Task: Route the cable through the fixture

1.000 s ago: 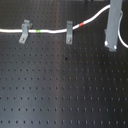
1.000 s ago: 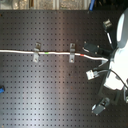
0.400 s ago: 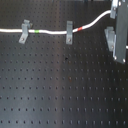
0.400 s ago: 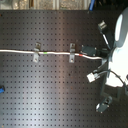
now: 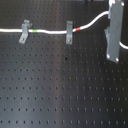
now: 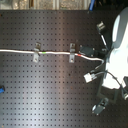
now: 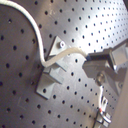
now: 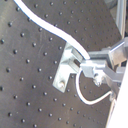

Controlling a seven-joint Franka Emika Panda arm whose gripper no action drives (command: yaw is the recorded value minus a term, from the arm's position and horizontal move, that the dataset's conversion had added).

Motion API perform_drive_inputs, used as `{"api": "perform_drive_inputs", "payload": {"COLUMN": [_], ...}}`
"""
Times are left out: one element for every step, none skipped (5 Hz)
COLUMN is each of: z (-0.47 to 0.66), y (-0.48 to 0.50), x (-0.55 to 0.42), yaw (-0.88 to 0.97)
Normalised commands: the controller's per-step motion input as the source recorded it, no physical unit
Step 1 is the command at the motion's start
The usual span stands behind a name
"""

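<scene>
The white cable (image 5: pixel 50 32) runs from the first exterior view's left through two narrow grey clips (image 5: pixel 24 32) (image 5: pixel 69 34). Its green band (image 5: pixel 34 31) lies between them and its red band (image 5: pixel 76 31) just past the second. From there it rises to my gripper (image 5: pixel 113 50). Both wrist views show the cable (image 7: pixel 35 30) (image 8: pixel 45 30) held above the notched top of the grey fixture (image 7: pixel 52 75) (image 8: pixel 65 72). My gripper (image 7: pixel 95 65) (image 8: pixel 92 67) is right beside the fixture and looks shut on the cable. The fixture is hidden behind the gripper in the first exterior view.
Everything stands on a black perforated breadboard (image 5: pixel 65 90). The white arm body (image 6: pixel 117 45) fills the second exterior view's right, with a small white connector (image 6: pixel 90 77) hanging from a wire. A small blue object (image 6: pixel 1 90) sits at the second exterior view's left edge.
The gripper has shifted only slightly beside the fixture, still with the cable. The two narrow clips have not moved, but the cable through them has slid a little to the left.
</scene>
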Motion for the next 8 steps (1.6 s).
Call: {"api": "perform_drive_inputs", "payload": {"z": [0.10,0.15,0.11,0.11,0.13,0.18,0.25,0.33], "y": [0.074,-0.035,-0.104,-0.063,0.026,0.016,0.012,0.006], "x": [-0.227,-0.177,-0.128,-0.119,-0.139,-0.088,-0.055,0.006], "yaw": [0.00,-0.14,-0.31,-0.25,-0.17,-0.05,-0.21,-0.40]}}
